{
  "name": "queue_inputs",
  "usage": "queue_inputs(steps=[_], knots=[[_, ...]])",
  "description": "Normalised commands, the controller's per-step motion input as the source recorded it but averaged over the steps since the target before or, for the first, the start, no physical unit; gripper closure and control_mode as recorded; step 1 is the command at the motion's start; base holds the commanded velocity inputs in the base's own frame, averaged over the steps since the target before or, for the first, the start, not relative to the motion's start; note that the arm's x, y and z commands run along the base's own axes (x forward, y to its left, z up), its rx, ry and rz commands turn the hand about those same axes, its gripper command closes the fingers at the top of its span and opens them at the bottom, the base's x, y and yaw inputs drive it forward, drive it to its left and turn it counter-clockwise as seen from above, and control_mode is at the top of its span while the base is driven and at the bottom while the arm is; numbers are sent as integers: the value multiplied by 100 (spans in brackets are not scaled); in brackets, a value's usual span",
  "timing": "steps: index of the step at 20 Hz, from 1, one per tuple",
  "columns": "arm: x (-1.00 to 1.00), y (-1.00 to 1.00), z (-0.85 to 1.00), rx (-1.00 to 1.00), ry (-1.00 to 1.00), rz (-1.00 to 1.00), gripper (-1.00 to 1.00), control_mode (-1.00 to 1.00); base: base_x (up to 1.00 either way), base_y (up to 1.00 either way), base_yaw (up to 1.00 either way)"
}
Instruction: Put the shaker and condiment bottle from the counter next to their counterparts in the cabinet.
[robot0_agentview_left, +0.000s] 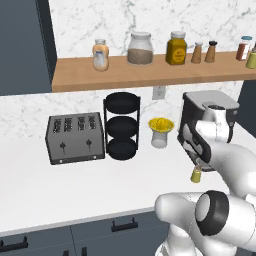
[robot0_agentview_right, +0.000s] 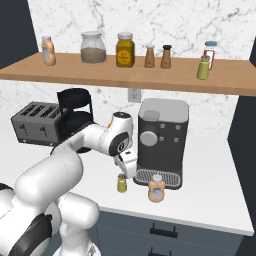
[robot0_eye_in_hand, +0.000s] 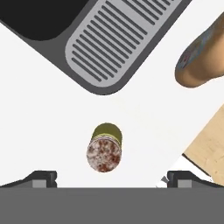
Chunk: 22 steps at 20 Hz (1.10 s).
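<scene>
Hand view looks straight down on the shaker (robot0_eye_in_hand: 104, 148): its speckled grey top faces me and a sliver of yellow-green body shows behind it, standing upright on the white counter (robot0_eye_in_hand: 39, 109). My gripper (robot0_eye_in_hand: 111, 177) hangs above it with the jaws spread wide and nothing between them; one dark fingertip (robot0_eye_in_hand: 41, 177) sits off to one side of the shaker and the other to the far side, neither touching it. The ribbed grey drip tray of the coffee machine (robot0_eye_in_hand: 118, 39) lies just beyond, and the condiment bottle (robot0_eye_in_hand: 201, 57) shows as an orange blur at the edge.

From the right base view, the shaker (robot0_agentview_right: 122, 182) stands on the counter (robot0_agentview_right: 210, 195) just in front of the coffee machine (robot0_agentview_right: 161, 140), with the condiment bottle (robot0_agentview_right: 156, 188) near it, beside the drip tray. On the cabinet (robot0_agentview_right: 150, 75) above, the twin shaker (robot0_agentview_right: 203, 67) stands toward the right end and the twin bottle (robot0_agentview_right: 48, 50) toward the left end.
</scene>
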Motion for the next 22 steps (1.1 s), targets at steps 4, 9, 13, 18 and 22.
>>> queue_inputs(steps=[4,9,13,18,22], knots=[[26,0,-2,0,0,0,-100,-100,0,0,0],[12,0,-10,0,0,0,-100,-100,0,0,0],[0,0,-23,0,0,0,-100,-100,0,0,0],[-5,0,-24,0,0,0,-100,-100,0,0,0],[-5,0,-20,1,0,0,-100,-100,0,0,0]])
